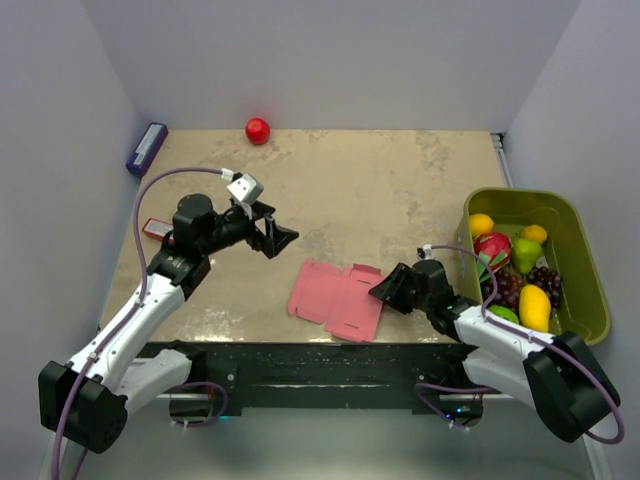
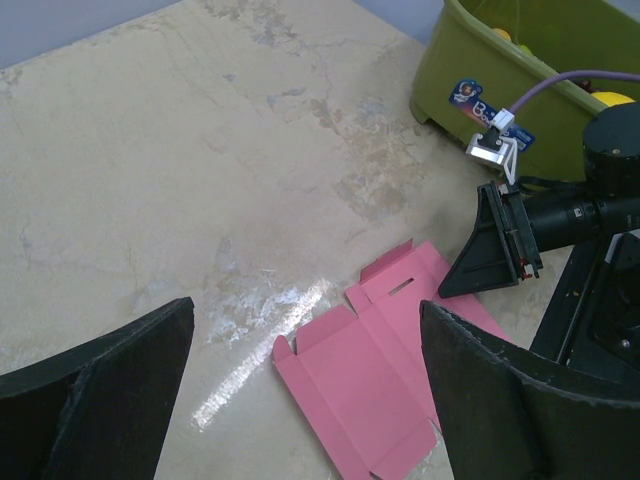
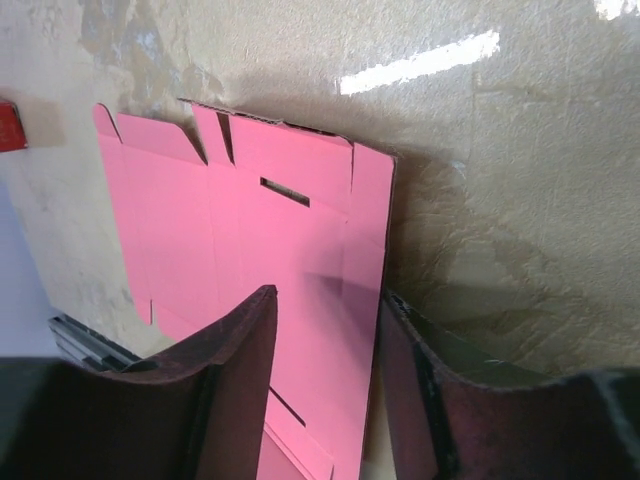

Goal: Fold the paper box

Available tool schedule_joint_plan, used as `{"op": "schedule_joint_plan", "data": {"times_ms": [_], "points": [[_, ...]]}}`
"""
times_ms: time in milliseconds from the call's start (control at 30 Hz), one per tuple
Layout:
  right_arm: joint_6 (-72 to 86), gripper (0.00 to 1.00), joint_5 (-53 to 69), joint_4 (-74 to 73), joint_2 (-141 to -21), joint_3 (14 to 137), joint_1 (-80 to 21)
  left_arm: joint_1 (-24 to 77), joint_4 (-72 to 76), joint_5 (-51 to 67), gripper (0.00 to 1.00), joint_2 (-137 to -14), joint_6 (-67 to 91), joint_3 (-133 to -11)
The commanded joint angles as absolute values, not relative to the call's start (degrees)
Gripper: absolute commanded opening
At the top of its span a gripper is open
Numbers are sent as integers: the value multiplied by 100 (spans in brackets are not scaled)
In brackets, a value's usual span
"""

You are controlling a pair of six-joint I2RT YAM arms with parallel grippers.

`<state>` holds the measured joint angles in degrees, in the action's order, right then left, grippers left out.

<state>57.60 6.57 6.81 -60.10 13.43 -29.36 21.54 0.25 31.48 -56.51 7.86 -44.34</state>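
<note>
R pincer (image 3: pixel 325 295) half-open, jaws astride the right edge of the paper box (image 3: pixel 250 240), prob. not pinching it yet. L pincer (image 1: pixel 276 236) wide open, empty. Box lies flat by table (image 1: pixel 380 190) front edge; no folds done, all left.

I see the paper box (image 1: pixel 337 298) as plain pink, no print. Table (image 1: pixel 380 180) is beige w/ grey-brown marbling. Bin (image 1: pixel 520 195) is olive green w/ a blue-white sticker (image 2: pixel 465 95); fruit (image 1: pixel 534 307) inside is yellow, red, green, dark purple. Ball (image 1: pixel 258 130) is red. Left pincer (image 1: pixel 280 238) & right pincer (image 1: pixel 386 290) are matte black.
</note>
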Motion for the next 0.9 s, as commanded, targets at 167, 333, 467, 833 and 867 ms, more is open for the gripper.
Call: {"op": "schedule_joint_plan", "data": {"times_ms": [167, 333, 467, 833, 867], "points": [[6108, 41, 659, 1652, -5906, 879, -2979, 2215, 255, 3243, 99, -5721, 668, -4430], [6038, 35, 817, 2381, -6073, 695, -2988, 2250, 290, 3410, 99, -5748, 650, -4421], [5889, 27, 993, 2856, -6047, 589, -2988, 2268, 351, 3656, 99, -5800, 633, -4395], [4818, 4, 1880, 2454, -5704, 1501, -2971, 2294, 282, 4070, 100, -5854, 510, -4465], [4660, 1, 1950, 2235, -5704, 1686, -2962, 2294, 229, 4008, 100, -5827, 440, -4474]]}}
